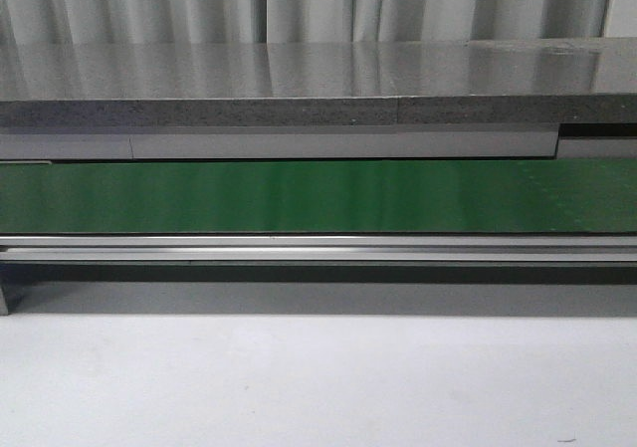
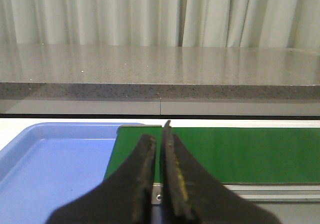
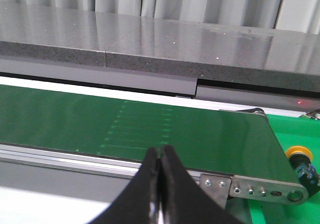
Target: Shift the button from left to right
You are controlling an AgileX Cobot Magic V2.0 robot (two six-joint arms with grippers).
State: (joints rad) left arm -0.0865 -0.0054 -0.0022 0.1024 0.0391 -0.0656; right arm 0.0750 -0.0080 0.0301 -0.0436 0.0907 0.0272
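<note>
From the front camera I see only the green conveyor belt [image 1: 318, 196] running across the middle of the frame, its aluminium rail [image 1: 318, 248] below it, a grey speckled stone ledge [image 1: 299, 84] above with pale curtains [image 1: 299, 4] behind, and the white worktop [image 1: 318, 377] filling the bottom — neither arm shows here.

In my left wrist camera the left claw [image 2: 160, 139] sits at the bottom centre, its black fingers pressed together with just a thin slit between them and nothing held. A blue tray [image 2: 55, 159] lies in the lower left, its edge just beside the end of the belt.

In my right wrist camera the right claw [image 3: 160, 156] is also drawn together at the bottom centre, holding nothing. The button [image 3: 301, 161] is at the lower right edge of that frame — yellow cap up, dark body beneath — resting on a bright green surface [image 3: 295, 129] just beyond the belt's end roller, well apart from the claw.
</note>
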